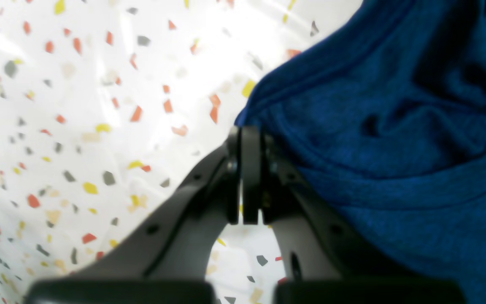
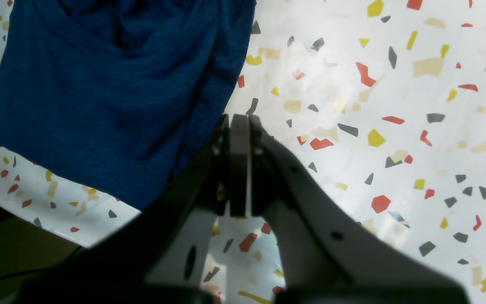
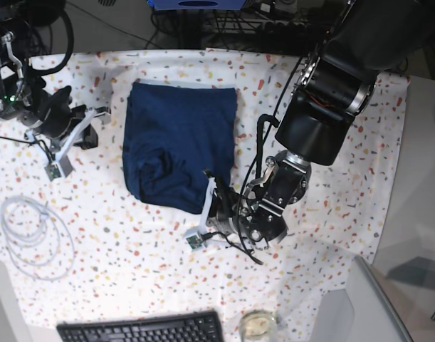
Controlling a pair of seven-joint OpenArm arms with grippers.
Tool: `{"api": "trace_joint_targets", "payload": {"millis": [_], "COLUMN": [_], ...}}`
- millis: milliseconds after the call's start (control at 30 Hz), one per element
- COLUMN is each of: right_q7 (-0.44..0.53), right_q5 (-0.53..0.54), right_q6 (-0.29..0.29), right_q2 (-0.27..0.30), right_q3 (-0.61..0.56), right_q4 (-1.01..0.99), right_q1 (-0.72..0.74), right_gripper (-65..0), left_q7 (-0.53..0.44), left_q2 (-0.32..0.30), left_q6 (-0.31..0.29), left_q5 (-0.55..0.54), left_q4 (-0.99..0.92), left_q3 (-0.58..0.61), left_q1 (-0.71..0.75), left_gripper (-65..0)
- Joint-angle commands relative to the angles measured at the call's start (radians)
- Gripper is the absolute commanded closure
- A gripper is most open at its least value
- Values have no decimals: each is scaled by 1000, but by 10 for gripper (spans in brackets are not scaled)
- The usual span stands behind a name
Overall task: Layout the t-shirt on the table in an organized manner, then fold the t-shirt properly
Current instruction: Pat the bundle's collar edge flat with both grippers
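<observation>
Base view: the shirt (image 3: 178, 146) lies in the upper centre of the frame on the table (image 3: 331, 214), folded into a rough upright rectangle with a bunched, wrinkled patch at its lower left.

Left claw (image 3: 211, 187) sits at the shirt's lower right corner, lower centre of the frame. In the left wrist view, the left claw (image 1: 246, 133) has its jaws pressed together, tips right at the shirt's (image 1: 395, 126) hem edge, which fills the right half of the frame. Fabric touches the right-hand finger; whether any cloth is pinched between the jaws cannot be told. Speckled table (image 1: 78, 105) fills the left half.

Right claw (image 3: 103, 112) is at the left of the base view, just beside the shirt's upper left edge, apart from it. In the right wrist view, the right claw (image 2: 238, 120) is closed with nothing between the jaws. Shirt (image 2: 99, 84) occupies the upper left of that frame, its edge just left of the fingertips. Bare table (image 2: 395, 126) lies to the right.

Also on the table: a coiled white cable (image 3: 28, 228) at lower left and a keyboard (image 3: 142, 329) at the bottom edge.
</observation>
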Motion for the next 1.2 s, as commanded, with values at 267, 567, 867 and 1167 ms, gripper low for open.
{"api": "trace_joint_targets", "payload": {"millis": [267,567,867,1167], "right_q7": [15,15,21,32], "right_q5": [8,8,8,8], "right_q6": [6,9,10,10], "right_q2": [15,20,20,10], "right_q3": [3,1,-140,-402], "right_q4": [24,82,153,51], "right_q1": [4,-39,-30,81], "right_gripper": [0,0,0,0], "left_q7": [-15,13,-58,-200], "left_q2": [0,0,9,-17], "left_q6": [3,3,5,155], "left_q5": [-5,-11,-11,-8], "left_q4": [15,294,715,657], "left_q3": [-7,-243,-276,-269], "left_q1": [-36,63,561,742], "left_gripper": [-244,-395,0,0]}}
